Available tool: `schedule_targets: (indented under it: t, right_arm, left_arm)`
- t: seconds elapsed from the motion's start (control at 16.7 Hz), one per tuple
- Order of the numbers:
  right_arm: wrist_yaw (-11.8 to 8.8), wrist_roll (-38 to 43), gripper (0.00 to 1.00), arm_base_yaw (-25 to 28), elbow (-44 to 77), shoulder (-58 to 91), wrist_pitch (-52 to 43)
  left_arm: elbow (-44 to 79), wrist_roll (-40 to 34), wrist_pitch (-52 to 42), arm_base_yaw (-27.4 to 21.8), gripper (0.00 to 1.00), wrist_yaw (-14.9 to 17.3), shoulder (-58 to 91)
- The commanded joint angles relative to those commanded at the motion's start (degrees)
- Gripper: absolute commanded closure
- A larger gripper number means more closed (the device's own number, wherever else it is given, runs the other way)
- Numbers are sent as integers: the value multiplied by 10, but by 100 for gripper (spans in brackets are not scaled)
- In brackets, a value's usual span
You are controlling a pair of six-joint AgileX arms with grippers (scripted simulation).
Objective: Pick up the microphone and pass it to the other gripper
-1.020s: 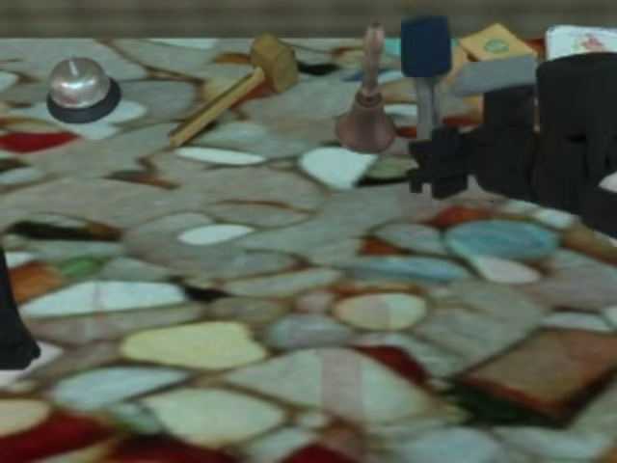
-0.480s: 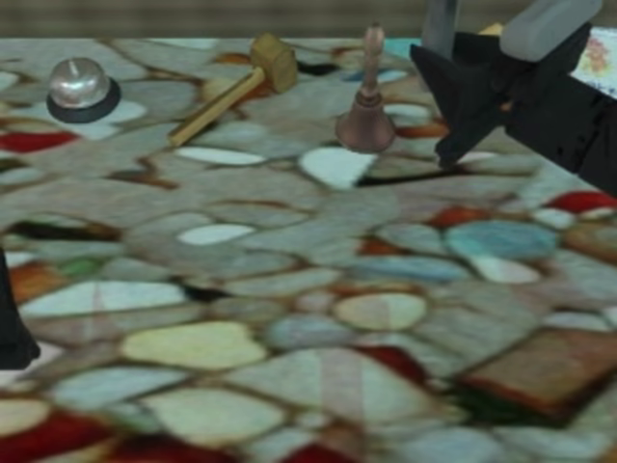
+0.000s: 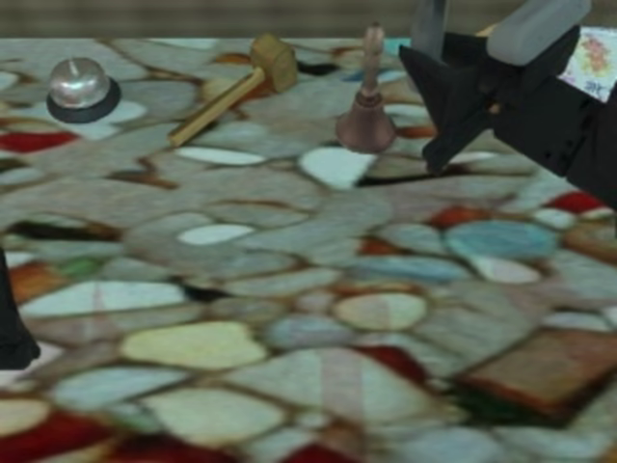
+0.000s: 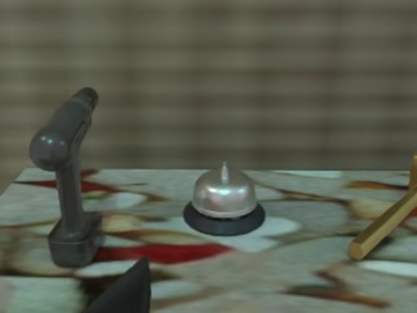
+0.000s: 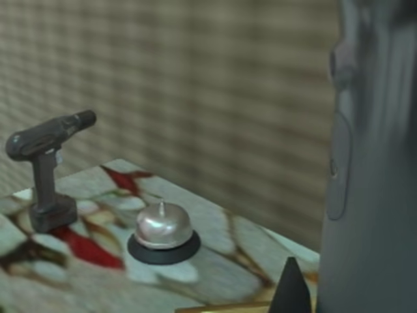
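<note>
Only the grey handle of the microphone (image 3: 427, 24) shows in the top view, rising out of the frame's top edge; its navy head is out of view. My right gripper (image 3: 443, 92) is shut on that handle, lifted above the table's back right, just right of the brown hand bell. In the right wrist view the handle (image 5: 371, 163) fills one side, beside one black fingertip (image 5: 290, 287). My left arm (image 3: 10, 328) stays parked at the table's left edge. Its gripper shows one fingertip (image 4: 133, 287) and holds nothing.
A brown hand bell (image 3: 366, 106), a wooden mallet (image 3: 231, 87) and a silver service bell (image 3: 79, 87) stand along the back. A dark power drill (image 4: 65, 182) stands upright near the service bell (image 4: 223, 195). A printed box (image 3: 593, 58) lies behind the right arm.
My right gripper has risen with the microphone and drifted slightly left. The navy head has gone out of the frame's top. The left arm has not moved.
</note>
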Motion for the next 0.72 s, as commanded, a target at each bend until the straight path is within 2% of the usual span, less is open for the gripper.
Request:
schedule_targets:
  t: [0.3,0.42,0.72]
  right_arm:
    - [90,4,100,93,3,11,20]
    - [115,5,100,119,4,12,26]
    - [117,6,100,121,2,11,26]
  left_arm:
    - [0,0,0,0,0,0,0]
    - [0,0,0,0,0,0,0]
    - [0,0,0,0,0,0,0]
